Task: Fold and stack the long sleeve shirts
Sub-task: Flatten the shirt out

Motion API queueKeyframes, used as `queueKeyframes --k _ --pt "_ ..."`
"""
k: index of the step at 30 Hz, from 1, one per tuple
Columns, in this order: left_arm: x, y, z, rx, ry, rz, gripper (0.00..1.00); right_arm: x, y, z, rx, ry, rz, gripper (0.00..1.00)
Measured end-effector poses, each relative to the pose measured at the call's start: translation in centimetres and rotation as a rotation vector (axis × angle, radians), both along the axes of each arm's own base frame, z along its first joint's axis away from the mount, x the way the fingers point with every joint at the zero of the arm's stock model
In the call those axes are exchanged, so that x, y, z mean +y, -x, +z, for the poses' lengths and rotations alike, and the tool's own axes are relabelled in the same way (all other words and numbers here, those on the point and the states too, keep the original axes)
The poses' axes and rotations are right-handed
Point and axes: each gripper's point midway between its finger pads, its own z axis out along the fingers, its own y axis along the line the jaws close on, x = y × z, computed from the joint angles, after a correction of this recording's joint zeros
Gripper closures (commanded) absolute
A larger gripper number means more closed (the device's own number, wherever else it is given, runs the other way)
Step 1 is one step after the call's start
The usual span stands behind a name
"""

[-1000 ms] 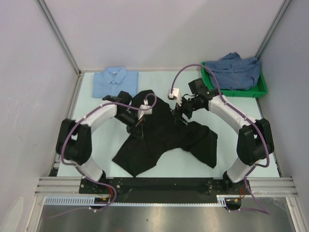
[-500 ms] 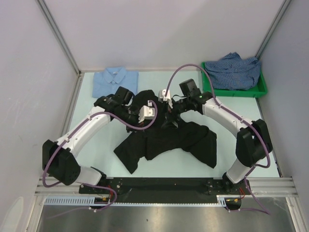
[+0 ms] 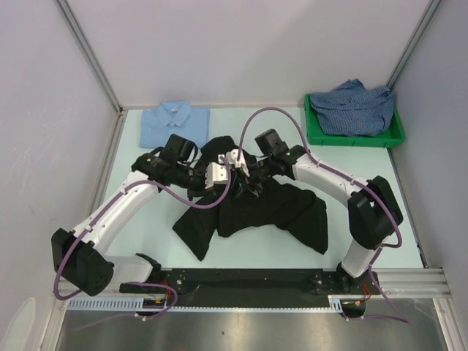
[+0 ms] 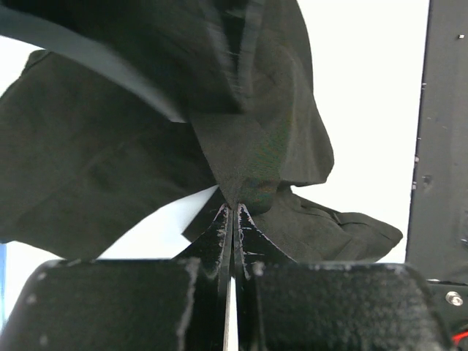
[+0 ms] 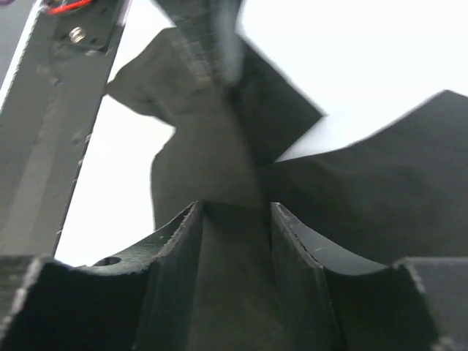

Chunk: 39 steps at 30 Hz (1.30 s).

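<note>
The black shirt (image 3: 267, 208) lies crumpled at the middle of the table, with its upper part lifted and bunched between my two grippers. My left gripper (image 3: 208, 189) is shut on a fold of the black shirt (image 4: 256, 146), which is pinched at its tips (image 4: 232, 208). My right gripper (image 3: 248, 186) is closing on a thick band of the same black cloth (image 5: 219, 175), which fills the space between its jaws (image 5: 235, 212). The light blue shirt (image 3: 174, 121) lies folded at the back left. The checked shirt (image 3: 355, 107) is heaped in the green bin.
The green bin (image 3: 352, 137) stands at the back right. Grey walls enclose the table on three sides. A black rail (image 3: 241, 278) runs along the near edge, and it shows at the right in the left wrist view (image 4: 442, 146).
The left gripper has risen and the right one has moved left towards it, carrying the upper part of the black shirt with them. The left arm has stretched out and the shirt is bunched more tightly.
</note>
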Motion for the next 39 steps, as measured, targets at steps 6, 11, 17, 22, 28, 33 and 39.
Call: queueKeyframes --k 6,11,17,22,28,33,39 --pt "0.0 -0.7 0.8 -0.054 0.014 0.014 1.00 -0.3 1.9 -1.1 0.009 0.058 0.051 1.00" --pt "-0.2 -0.7 2.0 -0.072 0.046 0.033 0.97 -0.6 -0.8 -0.1 -0.024 0.084 -0.062 1.00" --pt "-4.5 0.7 4.7 -0.108 0.124 -0.034 0.91 -3.4 -6.5 6.9 -0.083 -0.011 -0.390 1.00" --pt "-12.4 6.5 5.1 0.006 0.183 -0.260 0.53 -11.8 -6.8 15.1 -0.228 -0.155 -0.738 1.00" --pt "-10.2 2.1 4.6 0.079 0.249 -0.086 0.32 -19.6 -0.7 20.4 -0.410 -0.302 -0.952 1.00" --pt "-2.5 -8.3 2.1 -0.012 0.195 0.235 0.25 -23.2 2.0 20.9 -0.471 -0.324 -1.081 1.00" --pt "1.4 -13.7 -7.3 0.053 -0.007 0.342 0.16 -25.3 1.2 18.5 -0.444 -0.239 -1.202 1.00"
